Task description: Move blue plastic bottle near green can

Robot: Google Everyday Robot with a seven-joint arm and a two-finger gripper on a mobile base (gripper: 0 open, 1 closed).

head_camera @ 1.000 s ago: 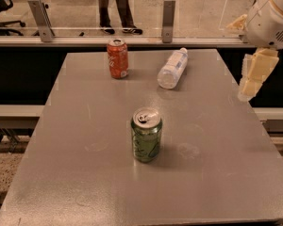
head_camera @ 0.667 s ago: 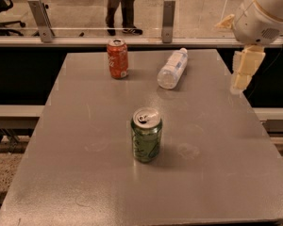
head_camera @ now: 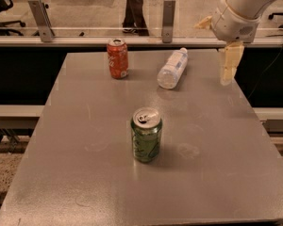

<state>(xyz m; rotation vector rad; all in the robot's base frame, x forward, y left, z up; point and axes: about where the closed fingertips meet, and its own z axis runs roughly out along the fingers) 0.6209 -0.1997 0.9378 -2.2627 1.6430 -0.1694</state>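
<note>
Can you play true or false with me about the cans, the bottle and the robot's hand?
1. The blue plastic bottle lies on its side on the table. True.
2. The green can has tipped over. False: it stands upright.
3. The gripper holds the bottle. False: it hangs apart from the bottle, to its right in the picture, near the table's right edge.
4. The orange-red can stands left of the bottle in the picture. True.
5. The bottle touches the green can. False: they are well apart, with the bottle farther back.
</note>
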